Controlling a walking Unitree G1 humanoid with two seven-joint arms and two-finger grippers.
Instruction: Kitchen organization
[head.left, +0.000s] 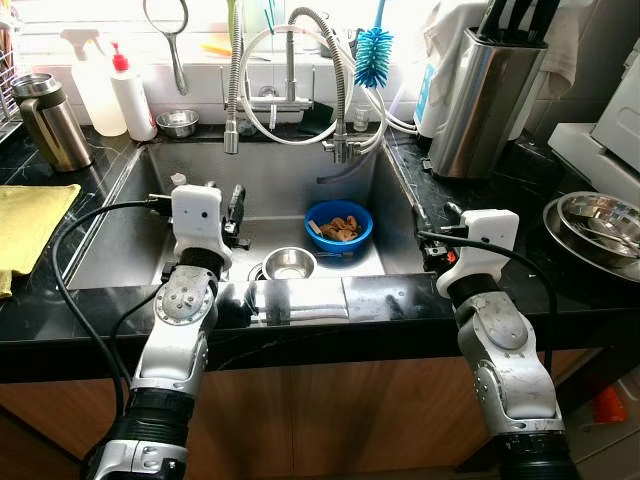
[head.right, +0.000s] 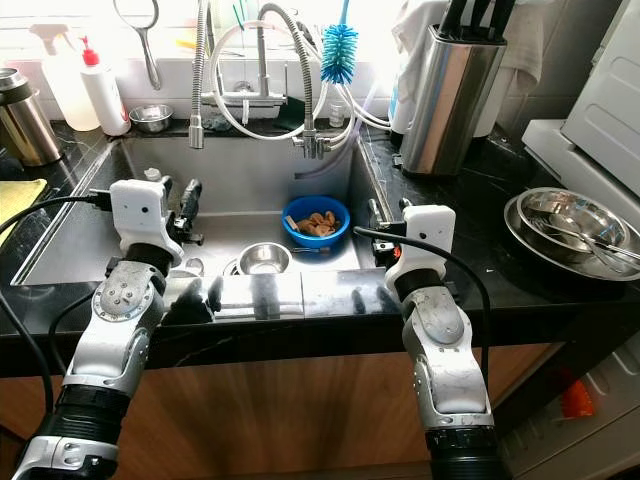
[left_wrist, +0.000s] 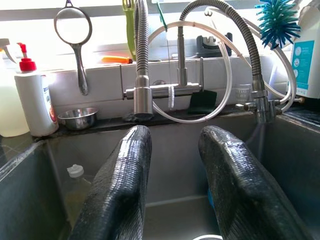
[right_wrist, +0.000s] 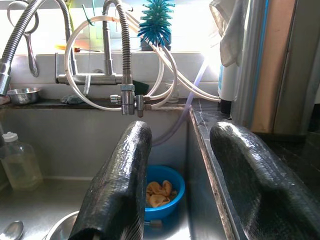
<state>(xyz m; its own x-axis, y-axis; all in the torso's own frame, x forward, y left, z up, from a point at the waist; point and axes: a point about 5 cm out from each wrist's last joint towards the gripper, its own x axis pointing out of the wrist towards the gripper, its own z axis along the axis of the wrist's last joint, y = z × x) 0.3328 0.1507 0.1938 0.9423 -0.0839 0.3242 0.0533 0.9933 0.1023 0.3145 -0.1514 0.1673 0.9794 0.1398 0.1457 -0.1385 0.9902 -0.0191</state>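
A steel sink (head.left: 290, 172) lies before me. In it stand a blue bowl (head.left: 339, 222) holding food scraps and a small steel bowl (head.left: 289, 263) near the drain. A clear plastic bottle (right_wrist: 15, 162) stands at the sink's left side, with a spoon (right_wrist: 10, 230) close by. My left gripper (left_wrist: 175, 135) hangs open over the sink's left half with nothing between its fingers. My right gripper (right_wrist: 182, 130) is open too, empty, above the sink's right rim next to the blue bowl.
A flexible faucet (head.left: 290, 60) and hoses rise behind the sink, with a blue brush (head.left: 373, 55). On the black counter are a steel knife block (head.left: 480, 100) and stacked steel bowls (head.left: 598, 225) to the right. A yellow cloth (head.left: 30, 225), steel jug (head.left: 45, 120) and red-capped bottle (head.left: 132, 95) sit left.
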